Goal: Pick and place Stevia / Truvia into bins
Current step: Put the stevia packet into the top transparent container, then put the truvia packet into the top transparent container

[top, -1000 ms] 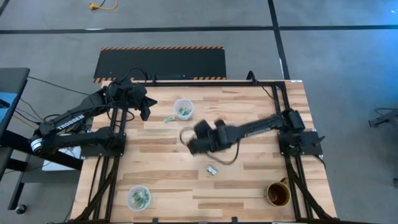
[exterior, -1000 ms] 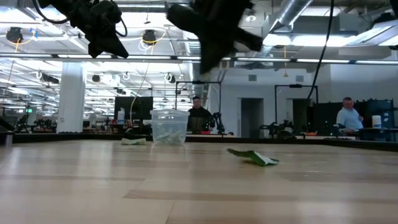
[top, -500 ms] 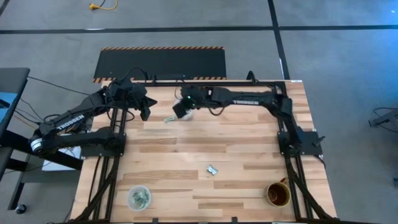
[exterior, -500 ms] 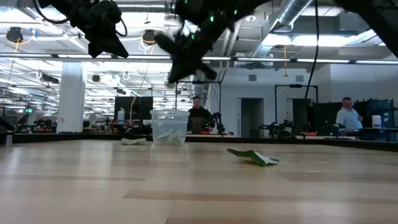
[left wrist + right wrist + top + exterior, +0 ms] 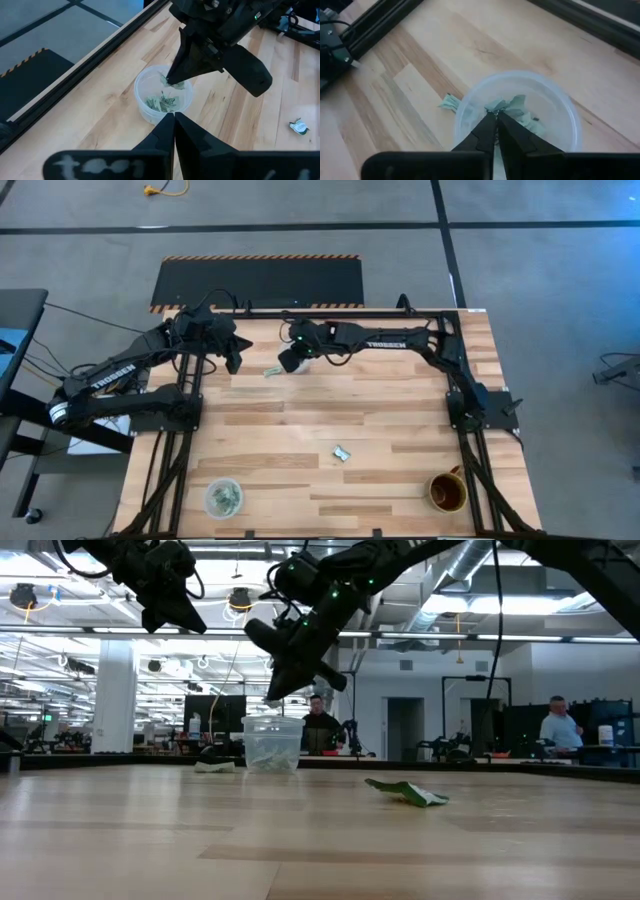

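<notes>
High view: the right gripper reaches to the upper middle of the frame and covers the far cup, so its fingers cannot be read here. One packet lies on the table just left of that cup. A second packet lies well below, near the frame's centre. The near cup, with packets inside, stands at the lower left. A mug stands at the lower right. The left gripper waits at the upper left of the table, left of the far cup.

Low view: the right gripper hangs directly above the far cup at centre frame, clear of its rim. A packet lies just left of the cup, another packet right of centre, nearer the camera. The left gripper hangs at upper left.

Left wrist view: its fingers meet at a point, closed on nothing. Beyond them the right gripper pinches a packet over the cup, which holds more packets. A loose packet lies at the right edge.

Right wrist view: the right gripper is clenched on a pale green packet, held above the cup's open mouth. Another packet lies on the table just left of the cup.
</notes>
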